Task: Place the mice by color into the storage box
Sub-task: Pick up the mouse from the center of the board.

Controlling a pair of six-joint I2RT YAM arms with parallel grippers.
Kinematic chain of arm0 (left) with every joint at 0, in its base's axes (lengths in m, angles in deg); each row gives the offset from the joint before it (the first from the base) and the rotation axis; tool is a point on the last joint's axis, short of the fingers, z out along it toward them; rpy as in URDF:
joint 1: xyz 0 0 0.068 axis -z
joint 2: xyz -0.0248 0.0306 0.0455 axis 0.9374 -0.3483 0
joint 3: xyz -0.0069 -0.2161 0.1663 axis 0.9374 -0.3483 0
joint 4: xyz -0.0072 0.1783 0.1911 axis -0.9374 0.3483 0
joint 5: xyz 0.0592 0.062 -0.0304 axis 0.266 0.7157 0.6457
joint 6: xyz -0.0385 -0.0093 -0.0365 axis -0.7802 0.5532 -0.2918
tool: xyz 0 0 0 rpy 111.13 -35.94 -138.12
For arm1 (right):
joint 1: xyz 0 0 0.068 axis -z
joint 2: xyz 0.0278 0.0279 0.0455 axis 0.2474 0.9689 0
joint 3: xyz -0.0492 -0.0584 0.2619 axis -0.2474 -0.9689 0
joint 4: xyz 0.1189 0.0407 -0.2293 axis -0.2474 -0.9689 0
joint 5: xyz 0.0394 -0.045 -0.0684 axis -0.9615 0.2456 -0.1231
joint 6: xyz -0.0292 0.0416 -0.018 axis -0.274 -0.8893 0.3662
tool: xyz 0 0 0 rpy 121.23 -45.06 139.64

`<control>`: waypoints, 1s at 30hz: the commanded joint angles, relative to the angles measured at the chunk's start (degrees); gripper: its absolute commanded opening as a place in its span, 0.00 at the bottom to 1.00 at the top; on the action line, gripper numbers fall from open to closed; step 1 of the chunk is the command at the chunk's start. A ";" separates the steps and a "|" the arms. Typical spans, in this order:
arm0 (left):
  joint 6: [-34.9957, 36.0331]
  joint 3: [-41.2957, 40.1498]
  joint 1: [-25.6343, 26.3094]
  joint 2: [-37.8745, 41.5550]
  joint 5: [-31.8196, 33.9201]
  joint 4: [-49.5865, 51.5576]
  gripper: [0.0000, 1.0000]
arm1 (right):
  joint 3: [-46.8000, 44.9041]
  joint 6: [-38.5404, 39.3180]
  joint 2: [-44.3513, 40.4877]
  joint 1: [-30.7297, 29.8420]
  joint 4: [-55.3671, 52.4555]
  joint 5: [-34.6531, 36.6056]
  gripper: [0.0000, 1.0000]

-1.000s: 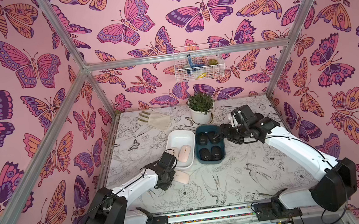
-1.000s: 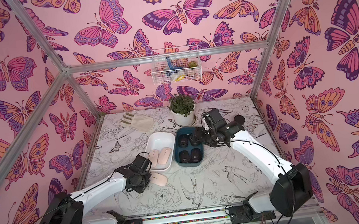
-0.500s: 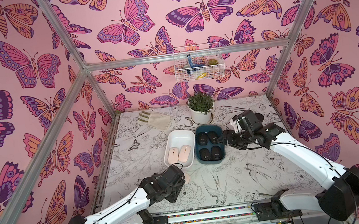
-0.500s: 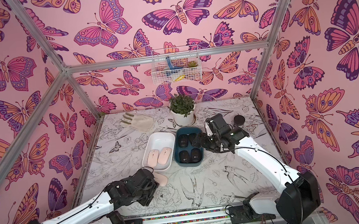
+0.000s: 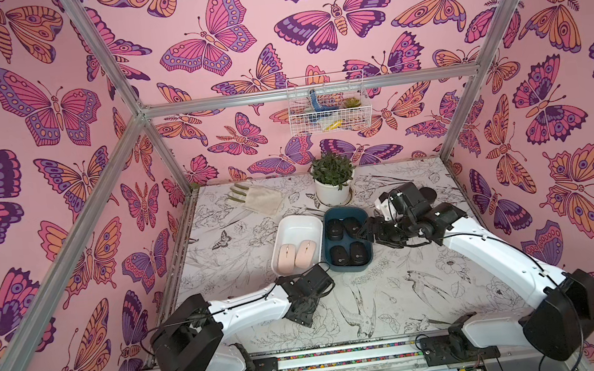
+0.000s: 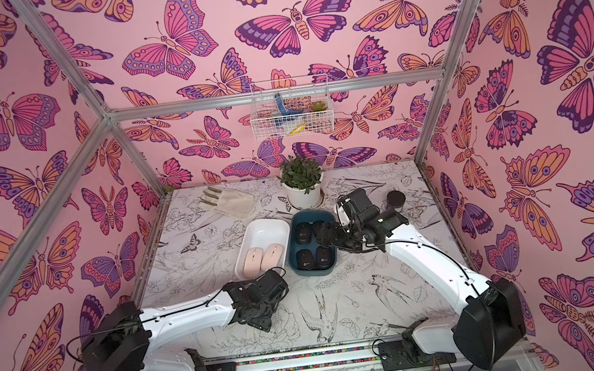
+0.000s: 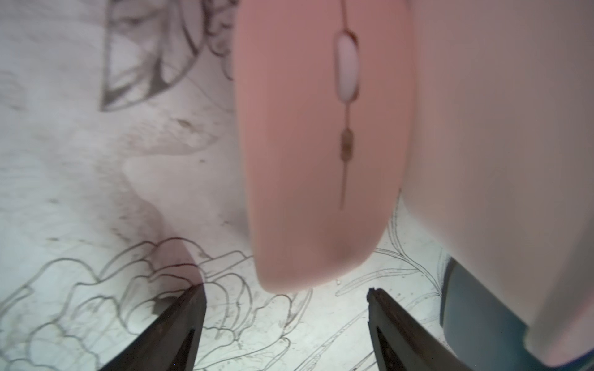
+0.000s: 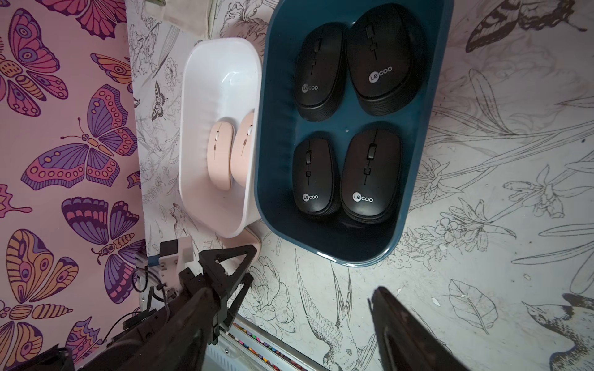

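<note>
Pink mouse (image 7: pixel 321 144) beside white tray (image 7: pixel 498 128) wall, left jaws apart short of it — right jaws apart by blue tray (image 8: pixel 347 260)

The left arm (image 5: pixel 248 308) and right arm (image 5: pixel 493 251) were built of smooth white tubular links joined by bulky black rounded joint housings (image 5: pixel 182 346). Thin black cables (image 5: pixel 241 302) ran along the white shells and looped loose at the wrists. The left pincer (image 8: pixel 247 261) had dark wedge-shaped fingers (image 7: pixel 167 331) with triangular cut-outs.
</note>
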 commanded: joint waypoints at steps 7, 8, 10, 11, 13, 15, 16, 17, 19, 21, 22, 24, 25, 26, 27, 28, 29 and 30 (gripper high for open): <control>2.12 3.11 -3.27 -4.51 1.76 3.94 0.86 | -0.68 2.41 -2.69 -0.13 0.03 -1.15 0.80; 3.21 3.91 -3.99 -4.93 1.28 5.33 0.86 | -0.43 2.80 -2.69 -0.11 -0.20 -1.13 0.80; 5.74 5.91 -5.20 -5.67 -0.11 9.13 0.85 | -0.16 3.39 -2.69 -0.13 -0.55 -1.06 0.80; 6.63 6.66 -5.57 -5.98 -0.64 11.19 0.86 | -0.08 3.66 -2.69 -0.13 -0.58 -0.97 0.80; 8.16 6.87 -6.12 -6.11 -1.88 13.24 0.85 | -0.02 4.00 -2.69 -0.13 -0.50 -0.83 0.80; 9.17 6.87 -6.54 -6.38 -2.69 15.37 0.85 | -0.13 4.13 -2.63 -0.13 -0.37 -0.79 0.80; 9.78 6.72 -6.80 -6.45 -2.99 16.08 0.84 | -0.17 4.13 -2.60 -0.13 -0.19 -0.84 0.80; 10.23 6.53 -7.00 -6.48 -2.86 16.61 0.84 | -0.35 4.13 -2.60 -0.13 0.09 -0.77 0.80; 10.91 6.01 -7.48 -6.12 -2.51 17.04 0.83 | -0.53 3.92 -2.55 -0.13 0.49 -0.97 0.80; 11.64 5.52 -7.86 -5.42 -1.74 17.78 0.82 | -0.50 3.85 -2.50 -0.13 0.68 -1.13 0.80; 12.10 5.03 -8.20 -4.89 -1.36 18.02 0.81 | -0.62 3.78 -2.52 -0.13 0.73 -1.14 0.80; 12.82 3.71 -9.05 -3.51 -1.00 18.12 0.78 | -0.73 3.74 -2.60 -0.13 0.70 -1.06 0.80; 13.39 2.86 -9.65 -2.56 -0.93 18.18 0.77 | -0.85 3.68 -2.64 -0.11 0.67 -1.06 0.80; 14.26 2.19 -10.26 -1.48 -0.56 18.24 0.77 | -1.06 3.69 -2.76 -0.13 0.72 -1.06 0.80; 15.06 1.50 -10.83 -0.41 -0.15 18.27 0.76 | -1.23 3.69 -2.82 -0.13 0.66 -1.06 0.80; 16.51 0.87 -11.83 0.49 -0.31 18.21 0.76 | -1.53 3.63 -3.03 -0.13 0.73 -1.06 0.80; 18.40 0.40 -12.86 1.12 -0.55 18.17 0.76 | -1.76 3.61 -3.20 -0.12 0.77 -0.97 0.80; 20.09 0.02 -13.67 1.61 -0.56 18.25 0.76 | -1.99 3.53 -3.33 -0.13 0.83 -0.86 0.80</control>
